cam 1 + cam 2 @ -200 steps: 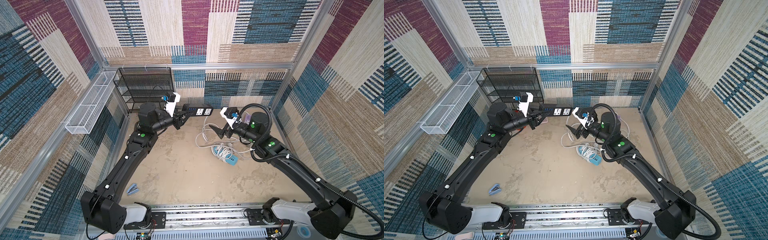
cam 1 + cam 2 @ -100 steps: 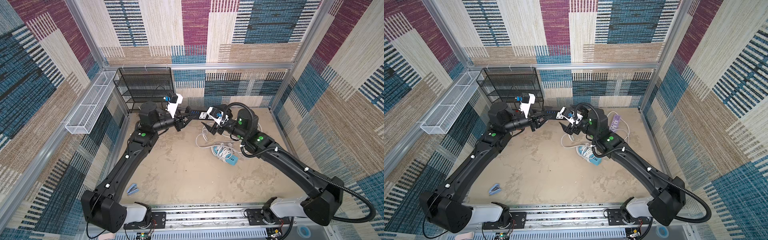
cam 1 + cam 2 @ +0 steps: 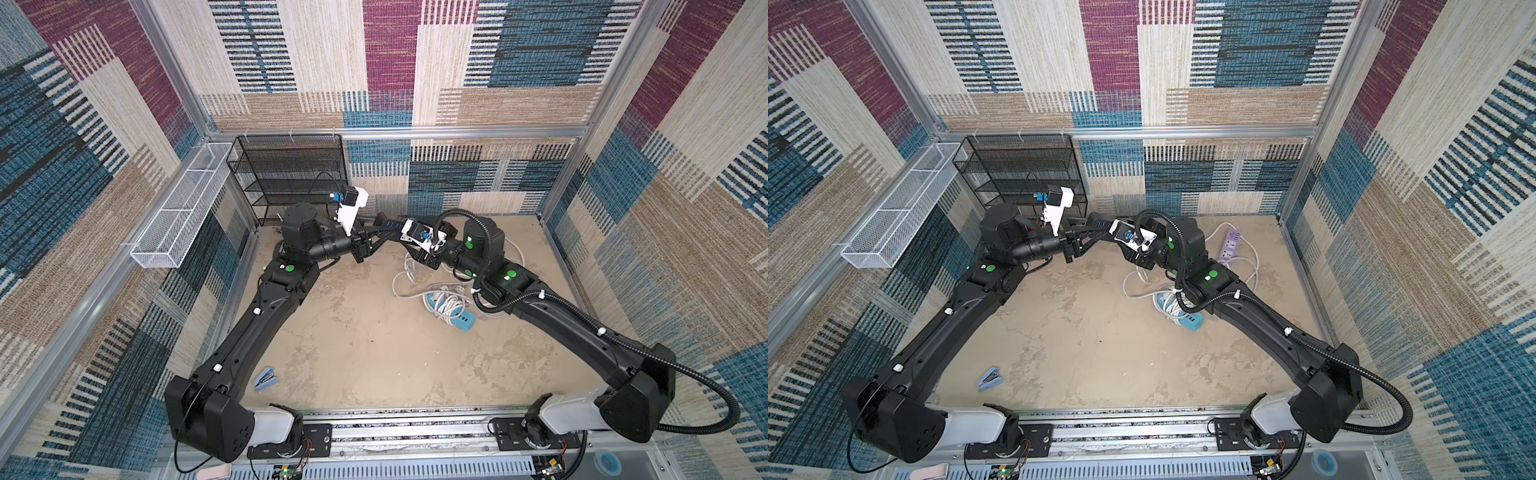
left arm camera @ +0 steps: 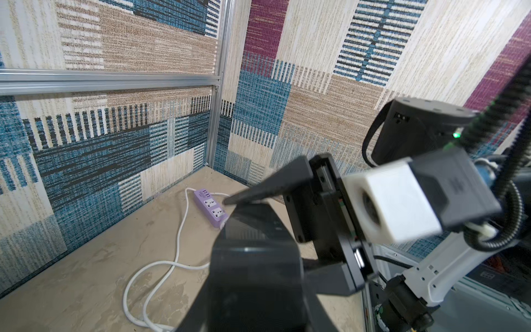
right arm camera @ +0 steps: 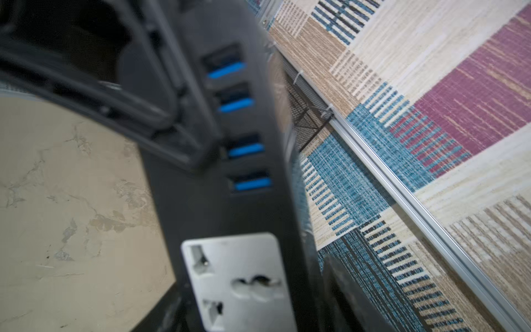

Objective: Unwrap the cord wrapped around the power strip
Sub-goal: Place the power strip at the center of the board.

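Storage comes first on the left: a white wire basket (image 3: 174, 220) hangs on the side wall and a black mesh rack (image 3: 291, 174) stands in the back corner. Both are out of the working area, and a small blue item (image 3: 264, 378) lies alone on the desk (image 3: 353, 332) near the left arm's base.

Next along, the left end effector (image 3: 382, 236) is clamped tight on one end of the black power strip (image 3: 392, 224). It holds the strip off the desk in mid-air near the back wall, with the socket face and blue USB ports turned toward the right wrist camera. Lifting it that way probably frees every side, so that turns of cord can be passed round the body rather than dragged under it (its own cord, dark against dark, I cannot make out).

Just beyond, the right end effector (image 3: 409, 241) lays one finger along the strip's other end. Whether its jaws have actually pinched the casing I cannot tell. Two holds would let one arm steady the strip while the other works.

Further right, a blue power strip (image 3: 455, 313) lies on the desk with a white cord (image 3: 446, 303) wound round it. A purple power strip (image 3: 1231, 245) rests near the back right corner, its lead trailing loose.
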Tool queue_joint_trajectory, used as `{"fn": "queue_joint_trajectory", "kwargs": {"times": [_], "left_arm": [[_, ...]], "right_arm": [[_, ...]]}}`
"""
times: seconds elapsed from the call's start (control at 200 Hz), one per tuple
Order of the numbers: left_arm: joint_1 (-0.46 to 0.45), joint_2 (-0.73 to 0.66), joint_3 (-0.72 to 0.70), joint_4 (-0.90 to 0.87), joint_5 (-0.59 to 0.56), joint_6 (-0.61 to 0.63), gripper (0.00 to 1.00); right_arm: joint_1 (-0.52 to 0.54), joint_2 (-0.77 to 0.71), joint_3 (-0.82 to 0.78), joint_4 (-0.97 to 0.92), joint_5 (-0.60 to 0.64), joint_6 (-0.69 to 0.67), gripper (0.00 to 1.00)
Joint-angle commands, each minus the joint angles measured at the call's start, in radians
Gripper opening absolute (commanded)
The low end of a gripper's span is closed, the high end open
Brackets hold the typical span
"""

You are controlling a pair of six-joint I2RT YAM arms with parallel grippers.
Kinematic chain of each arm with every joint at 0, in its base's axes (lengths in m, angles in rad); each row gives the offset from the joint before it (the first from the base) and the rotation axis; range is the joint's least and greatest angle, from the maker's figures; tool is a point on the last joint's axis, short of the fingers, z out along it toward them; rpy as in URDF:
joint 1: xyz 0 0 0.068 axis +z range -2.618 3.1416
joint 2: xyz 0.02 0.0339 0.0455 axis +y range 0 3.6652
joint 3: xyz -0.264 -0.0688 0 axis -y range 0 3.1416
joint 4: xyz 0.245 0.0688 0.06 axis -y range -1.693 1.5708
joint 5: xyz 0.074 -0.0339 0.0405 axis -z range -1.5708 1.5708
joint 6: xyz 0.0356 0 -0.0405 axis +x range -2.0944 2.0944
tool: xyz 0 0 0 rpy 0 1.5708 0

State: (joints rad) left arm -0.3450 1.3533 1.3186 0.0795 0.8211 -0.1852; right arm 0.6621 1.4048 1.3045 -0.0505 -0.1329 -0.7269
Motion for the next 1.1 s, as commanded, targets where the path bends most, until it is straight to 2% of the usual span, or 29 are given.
{"fn": "queue_joint_trajectory", "kwargs": {"times": [0.0,0.055,0.2,0.351,0.386,0.536,0.631,0.711,0.876,1.092], "left_arm": [[0.000,-0.001,0.003,0.023,0.061,0.030,0.00],[0.000,-0.001,0.003,0.024,0.062,0.031,0.00],[0.000,-0.006,0.000,0.024,0.054,0.034,0.00],[-0.001,-0.025,-0.022,0.052,0.017,0.032,0.00],[-0.001,-0.030,-0.026,0.056,0.004,0.032,0.09],[0.014,-0.059,-0.058,0.100,-0.074,0.021,0.59],[0.034,-0.088,-0.090,0.156,-0.130,-0.002,0.83],[0.054,-0.111,-0.116,0.191,-0.175,-0.015,0.98],[0.082,-0.130,-0.142,0.232,-0.232,-0.033,0.99],[0.101,-0.138,-0.157,0.246,-0.293,-0.033,0.99]], "right_arm": [[-0.007,0.000,0.016,0.068,0.042,0.057,0.43],[-0.007,0.001,0.016,0.067,0.044,0.058,0.33],[-0.008,-0.001,0.012,0.069,0.049,0.066,0.15],[-0.007,-0.004,0.006,0.069,0.056,0.072,0.07],[-0.008,-0.002,0.006,0.066,0.060,0.072,0.06],[-0.014,0.008,0.008,0.064,0.077,0.084,0.02],[-0.042,0.018,0.013,0.056,0.065,0.117,0.01],[-0.082,0.023,0.017,0.057,0.049,0.156,0.00],[-0.195,0.063,0.049,0.038,0.061,0.256,0.00],[-0.385,0.097,0.038,0.008,0.158,0.469,0.00]]}}
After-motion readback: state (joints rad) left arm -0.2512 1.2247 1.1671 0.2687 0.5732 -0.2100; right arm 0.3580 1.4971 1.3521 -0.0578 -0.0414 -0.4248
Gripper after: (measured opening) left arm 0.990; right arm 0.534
